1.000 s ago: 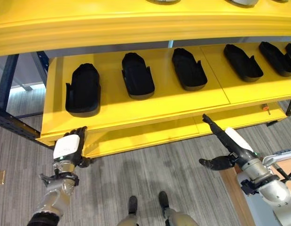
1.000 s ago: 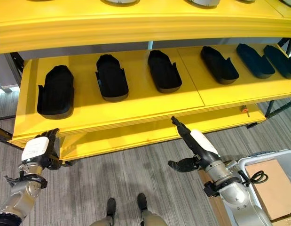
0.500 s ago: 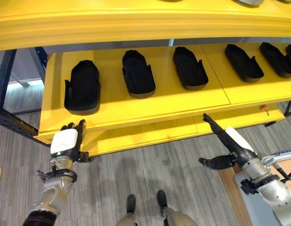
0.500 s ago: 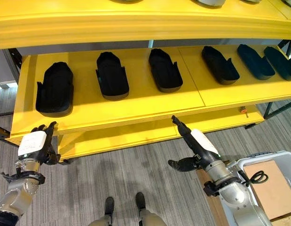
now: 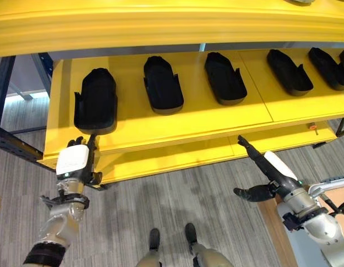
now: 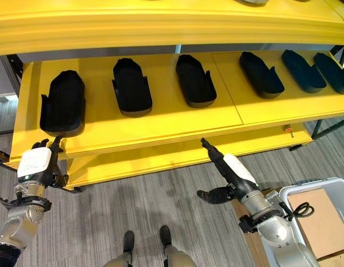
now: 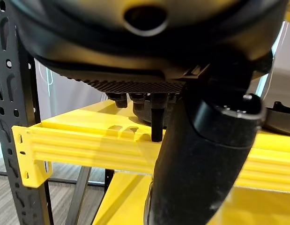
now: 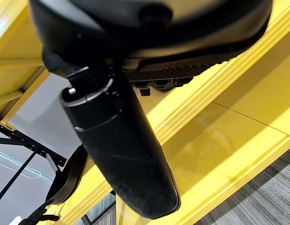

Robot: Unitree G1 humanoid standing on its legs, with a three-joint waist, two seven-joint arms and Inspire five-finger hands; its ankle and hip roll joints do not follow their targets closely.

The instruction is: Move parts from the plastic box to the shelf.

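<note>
A yellow shelf with smooth painted boards carries a row of black moulded parts, each a long shallow shell with a rounded end and raised side walls. The leftmost part lies near the shelf's left front corner, a second part and a third part sit toward the middle, and further parts run on to the shelf's right end, all apart from one another.

The left hand with its white back cover hangs just in front of the shelf's front edge below the leftmost part, fingers straight and pointing up at the edge, holding nothing. The right hand is below the front edge near the middle, fingers stretched out straight toward the shelf and the thumb spread wide to the side, empty too.

The right eye view adds a grey plastic box at the lower right with a brown cardboard sheet inside, standing on grey striped carpet. The left wrist view shows the ribbed face of the yellow front beam bolted to a black perforated steel upright, with the fingertips at the beam. The right wrist view shows the right hand's black palm and thumb in front of the shelf edge.
</note>
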